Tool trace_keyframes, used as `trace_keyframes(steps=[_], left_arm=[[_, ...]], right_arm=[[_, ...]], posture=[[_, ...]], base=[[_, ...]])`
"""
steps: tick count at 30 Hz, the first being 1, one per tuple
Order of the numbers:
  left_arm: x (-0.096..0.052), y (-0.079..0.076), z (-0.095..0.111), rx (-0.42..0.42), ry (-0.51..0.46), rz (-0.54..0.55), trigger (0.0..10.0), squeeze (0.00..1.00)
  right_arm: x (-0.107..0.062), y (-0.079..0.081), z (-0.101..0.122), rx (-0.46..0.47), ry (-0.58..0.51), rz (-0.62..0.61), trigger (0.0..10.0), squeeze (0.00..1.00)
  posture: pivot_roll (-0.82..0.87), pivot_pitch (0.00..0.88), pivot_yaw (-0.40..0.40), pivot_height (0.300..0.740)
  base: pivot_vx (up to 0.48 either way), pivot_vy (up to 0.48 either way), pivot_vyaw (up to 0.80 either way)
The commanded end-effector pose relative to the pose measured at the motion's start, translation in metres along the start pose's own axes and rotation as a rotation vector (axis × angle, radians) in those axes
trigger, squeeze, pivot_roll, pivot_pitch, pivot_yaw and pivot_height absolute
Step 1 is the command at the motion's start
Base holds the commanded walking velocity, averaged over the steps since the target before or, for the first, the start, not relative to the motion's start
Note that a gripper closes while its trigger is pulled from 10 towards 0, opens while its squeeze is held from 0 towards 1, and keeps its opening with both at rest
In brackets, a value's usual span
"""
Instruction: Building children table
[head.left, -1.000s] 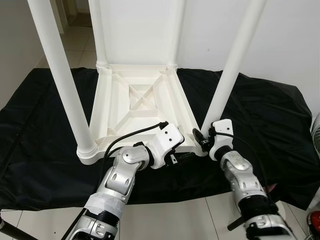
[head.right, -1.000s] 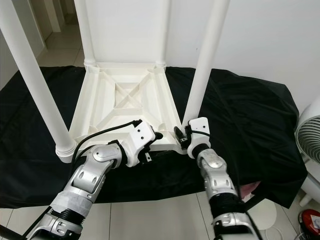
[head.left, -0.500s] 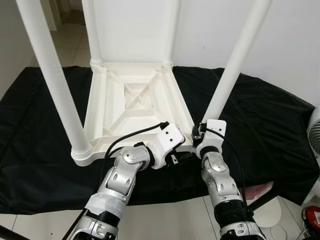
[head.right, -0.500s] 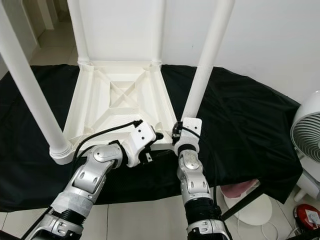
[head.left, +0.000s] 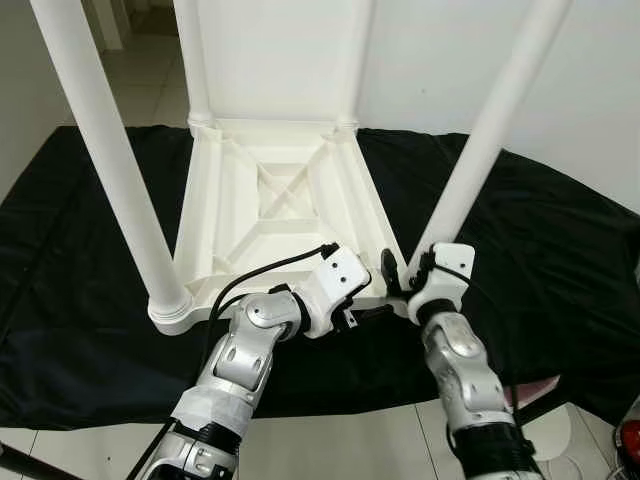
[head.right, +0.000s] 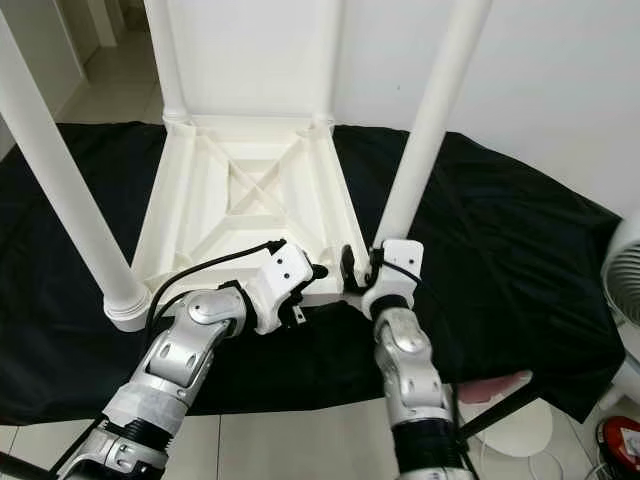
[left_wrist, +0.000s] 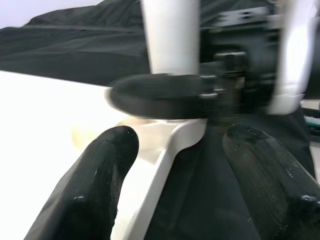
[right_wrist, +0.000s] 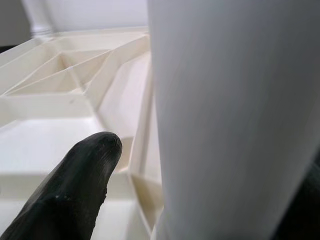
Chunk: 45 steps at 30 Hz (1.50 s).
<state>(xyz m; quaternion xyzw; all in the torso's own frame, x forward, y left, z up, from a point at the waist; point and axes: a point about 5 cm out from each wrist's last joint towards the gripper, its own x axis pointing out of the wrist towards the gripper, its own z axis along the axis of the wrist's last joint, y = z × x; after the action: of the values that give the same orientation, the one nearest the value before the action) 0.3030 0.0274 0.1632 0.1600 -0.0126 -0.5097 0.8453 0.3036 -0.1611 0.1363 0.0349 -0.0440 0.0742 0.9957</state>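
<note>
The upturned white table (head.left: 270, 200) lies on a black cloth (head.left: 560, 240). My right gripper (head.left: 408, 280) now stands open around the near-right leg (head.left: 480, 150) at its base, more tilted than a second ago, seemingly seating it. My left gripper (left_wrist: 172, 150) waits unclenched beside that corner. No writing is legible.

The right gripper (head.left: 400, 272) now stands open around the near-right leg (head.left: 485, 140), which leans further toward the frame's upper right.
</note>
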Motion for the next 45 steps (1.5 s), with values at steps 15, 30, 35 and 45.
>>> trace_keyframes(steps=[15, 30, 35, 45], left_arm=[[0.004, 0.006, 0.000, 0.001, 0.007, 0.155, 10.0, 0.00], [0.007, 0.008, 0.001, 0.005, 0.003, 0.148, 10.0, 0.00], [0.006, 0.009, 0.001, 0.004, 0.004, 0.153, 10.0, 0.00], [0.007, 0.010, 0.001, -0.001, 0.002, 0.158, 10.0, 0.00]], right_arm=[[-0.005, -0.032, 0.000, -0.153, 0.034, 0.268, 10.0, 0.00], [0.030, -0.019, -0.014, -0.185, 0.153, 0.468, 1.9, 0.00], [0.031, -0.019, -0.017, -0.192, 0.165, 0.494, 0.0, 0.00], [0.033, -0.034, -0.021, -0.199, 0.184, 0.311, 10.0, 0.00]], posture=[[0.03, 0.029, -0.029, 0.740], [0.02, 0.025, -0.010, 0.740], [0.02, 0.026, -0.014, 0.740], [0.02, 0.036, -0.020, 0.740]], base=[[0.000, 0.000, 0.00], [0.000, 0.000, 0.00], [0.000, 0.000, 0.00], [0.000, 0.000, 0.00]])
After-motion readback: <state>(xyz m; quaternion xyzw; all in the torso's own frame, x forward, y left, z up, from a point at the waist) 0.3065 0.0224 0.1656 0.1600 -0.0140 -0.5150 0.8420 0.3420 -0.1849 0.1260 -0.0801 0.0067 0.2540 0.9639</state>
